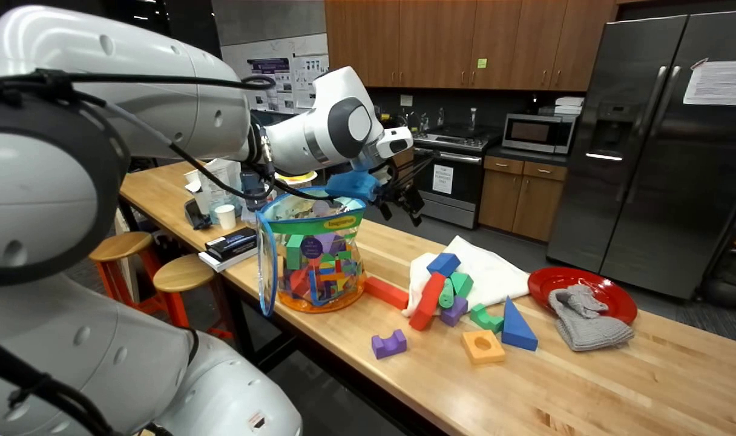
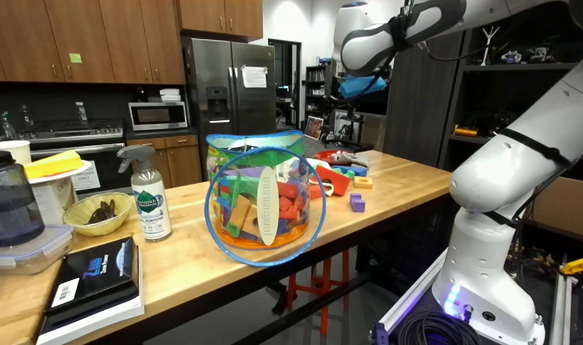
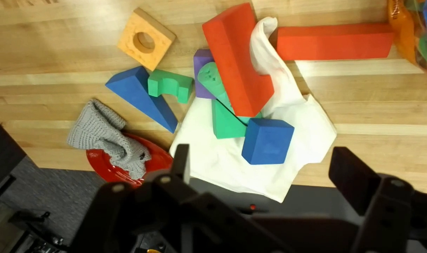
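Observation:
My gripper [image 1: 402,213] is open and empty, above the far side of the table; its spread fingers also show in the wrist view [image 3: 262,156]. Below it lies a white cloth [image 3: 213,158] with a blue block [image 3: 269,142] on it. Beside the block are a green triangular block [image 3: 225,121], a green cylinder [image 3: 210,75], a purple block [image 3: 201,65] and a red notched block [image 3: 232,56] leaning over them. A green arch [image 3: 169,82], a blue triangle [image 3: 139,93] and a yellow block with a hole [image 3: 157,38] lie to the left in the wrist view.
A clear bag of blocks [image 1: 338,225] stands on the table beside a long red block [image 1: 386,293]. A red plate [image 1: 540,280] holds a grey knit cloth [image 1: 592,330]. A purple block [image 1: 389,344] lies near the edge. A spray bottle [image 2: 150,206] and books [image 2: 95,282] stand beside the bag.

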Controlling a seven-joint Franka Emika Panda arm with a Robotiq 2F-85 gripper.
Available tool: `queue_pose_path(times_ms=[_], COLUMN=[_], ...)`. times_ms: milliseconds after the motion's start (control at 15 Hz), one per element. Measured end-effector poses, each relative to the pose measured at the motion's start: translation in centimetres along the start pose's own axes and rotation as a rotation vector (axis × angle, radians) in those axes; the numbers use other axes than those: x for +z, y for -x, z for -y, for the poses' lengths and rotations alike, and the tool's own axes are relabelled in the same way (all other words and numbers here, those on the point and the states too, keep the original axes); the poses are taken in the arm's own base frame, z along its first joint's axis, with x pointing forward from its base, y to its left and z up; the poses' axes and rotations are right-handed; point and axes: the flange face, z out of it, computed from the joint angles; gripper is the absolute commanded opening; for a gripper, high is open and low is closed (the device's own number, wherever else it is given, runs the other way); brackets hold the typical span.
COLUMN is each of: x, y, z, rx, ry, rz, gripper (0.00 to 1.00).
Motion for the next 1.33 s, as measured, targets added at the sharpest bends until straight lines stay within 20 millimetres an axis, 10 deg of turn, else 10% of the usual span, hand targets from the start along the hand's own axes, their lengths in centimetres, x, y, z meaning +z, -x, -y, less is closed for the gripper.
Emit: queue_pose_path(times_ms=[1333], x=[0.3], y=[-0.65], z=[0.52], rx=[0.024], ry=[0.279], rz=[-0.216], gripper=[1.0])
